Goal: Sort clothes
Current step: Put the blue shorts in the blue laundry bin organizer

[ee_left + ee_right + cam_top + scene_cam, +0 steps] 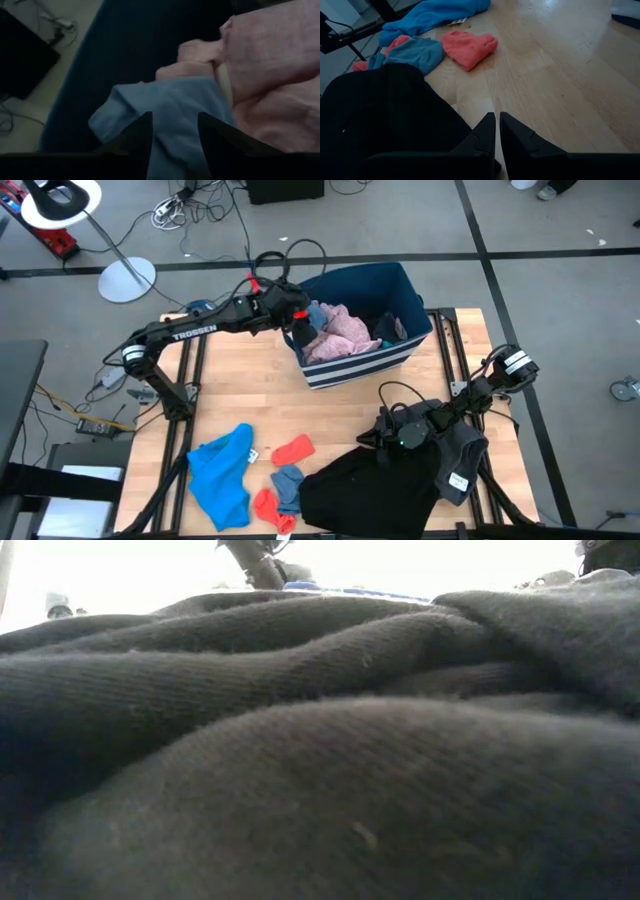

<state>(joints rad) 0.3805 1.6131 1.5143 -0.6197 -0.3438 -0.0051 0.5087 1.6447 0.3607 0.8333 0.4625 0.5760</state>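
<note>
My left gripper [298,330] is over the left end of the navy striped bin [405,285], partly open around a grey-blue garment [170,107] that lies against the pink garment [342,332] inside the bin. My right gripper [497,127] is shut and empty, low over the bare wood beside the black garment [365,490]. A dark grey garment [465,455] lies under the right arm. A bright blue garment [222,475], two red socks [293,449] [268,508] and a blue sock [287,483] lie flat at the front left. Dark cloth [320,760] fills the low view. My left gripper has the grey-blue garment's bunched cloth [175,135] between its two fingers, coming from above and slanting down into the bin. The cloth spreads out beyond the fingertips onto the pink garment and the bin's inner wall. How many layers it has, I cannot tell.
The bin also holds dark pieces [388,328] at its right end. Bare wood [240,380] lies between the bin and the front pile. The right wrist view shows the red sock [469,47] and blue sock [415,52] ahead of the right gripper.
</note>
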